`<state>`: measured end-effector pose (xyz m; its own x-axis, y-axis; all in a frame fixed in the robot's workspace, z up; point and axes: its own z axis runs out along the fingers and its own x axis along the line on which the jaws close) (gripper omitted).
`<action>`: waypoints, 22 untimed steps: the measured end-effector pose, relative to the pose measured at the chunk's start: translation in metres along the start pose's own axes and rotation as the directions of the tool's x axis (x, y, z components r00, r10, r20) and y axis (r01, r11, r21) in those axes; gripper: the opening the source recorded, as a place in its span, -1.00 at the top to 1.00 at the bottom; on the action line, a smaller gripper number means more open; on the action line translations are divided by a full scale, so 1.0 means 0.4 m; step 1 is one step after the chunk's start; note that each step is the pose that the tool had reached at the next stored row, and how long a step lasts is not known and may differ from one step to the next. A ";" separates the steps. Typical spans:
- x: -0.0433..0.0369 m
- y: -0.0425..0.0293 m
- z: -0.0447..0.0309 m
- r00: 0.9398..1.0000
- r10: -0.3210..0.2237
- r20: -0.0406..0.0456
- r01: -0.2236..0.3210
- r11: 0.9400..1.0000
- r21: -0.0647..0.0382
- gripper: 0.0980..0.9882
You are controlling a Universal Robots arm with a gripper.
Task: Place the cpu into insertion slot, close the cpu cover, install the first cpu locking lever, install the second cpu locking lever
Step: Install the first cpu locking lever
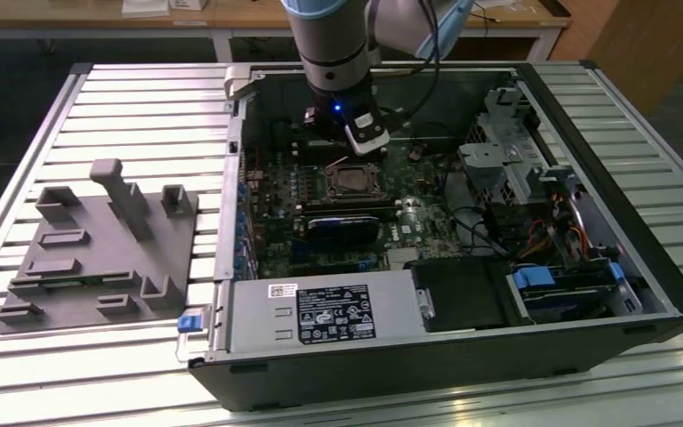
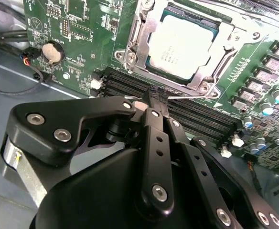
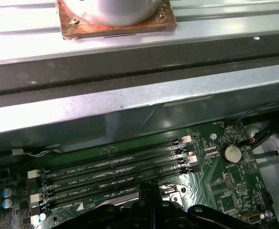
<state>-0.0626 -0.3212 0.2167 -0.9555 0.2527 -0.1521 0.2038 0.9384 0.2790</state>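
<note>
Second wrist view: cpu [image 2: 182, 45] lying in the slot [image 1: 331, 181], claw [image 2: 153, 98] pressed together

The pale cpu is sitting flat in the slot on the green board [image 2: 82, 28]. The silver cover [image 2: 138, 38] is lying down around it, and the cpu is showing through the window. The claw's two black fingers are pressing together, tip to tip. The tips are hanging just beside the cover's edge, over the long black memory slots [image 2: 197, 121]. A thin metal rod [image 2: 192, 94] is running along that edge, right by the tips. I cannot tell if the tips are touching it. A round silver battery [image 2: 52, 51] is sitting on the board, well apart from the cpu.

In the exterior view, the arm [image 1: 332, 44] is reaching down into the open computer case [image 1: 437, 374]. The claw is hanging just above the slot. The case is lying on a table [image 1: 140, 98] of metal slats. A grey block [image 1: 92, 249] with pegs is resting on the table, on the exterior view's left of the case.
</note>
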 end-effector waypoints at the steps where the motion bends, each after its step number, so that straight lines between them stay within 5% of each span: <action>1: 0.000 0.001 0.001 1.000 0.006 0.002 -0.006 1.000 0.001 0.98; 22: 0.008 0.022 0.016 0.994 0.104 0.033 -0.105 0.994 0.019 0.98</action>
<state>-0.0626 -0.3107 0.2128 -0.9213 0.3571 -0.1537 0.3073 0.9110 0.2749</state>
